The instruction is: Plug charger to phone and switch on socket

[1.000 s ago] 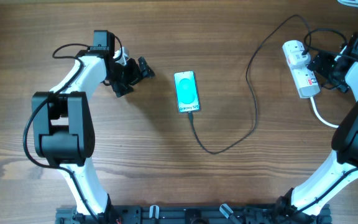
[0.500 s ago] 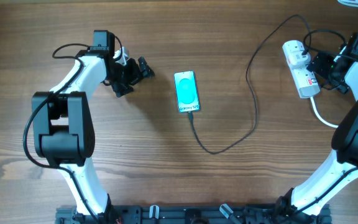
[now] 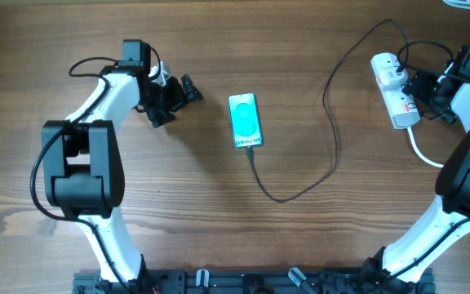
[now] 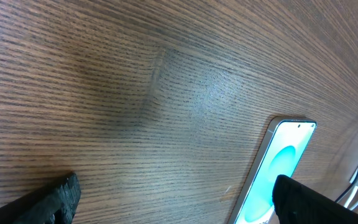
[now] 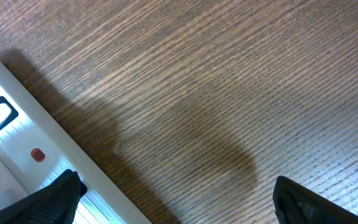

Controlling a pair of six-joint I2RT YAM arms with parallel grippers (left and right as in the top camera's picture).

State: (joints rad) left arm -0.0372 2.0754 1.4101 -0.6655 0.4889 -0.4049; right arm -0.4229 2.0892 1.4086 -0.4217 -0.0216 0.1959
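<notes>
Phone (image 3: pixel 246 121) is lying face up at mid-desk (image 3: pixel 219 212), the charger (image 3: pixel 333 139) meeting its near edge and looping to the socket (image 3: pixel 402 110) by the far right corner. Right hand (image 3: pixel 420 92) is hovering beside the socket, fingers apart. Left hand (image 3: pixel 178 104), nearer the left edge, is likewise gaping.

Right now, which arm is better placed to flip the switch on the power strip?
The right. The right tool, open, hangs right beside the socket, whose red switch mark shows in its wrist view. The left tool is across the table, on the far side of the phone.
</notes>
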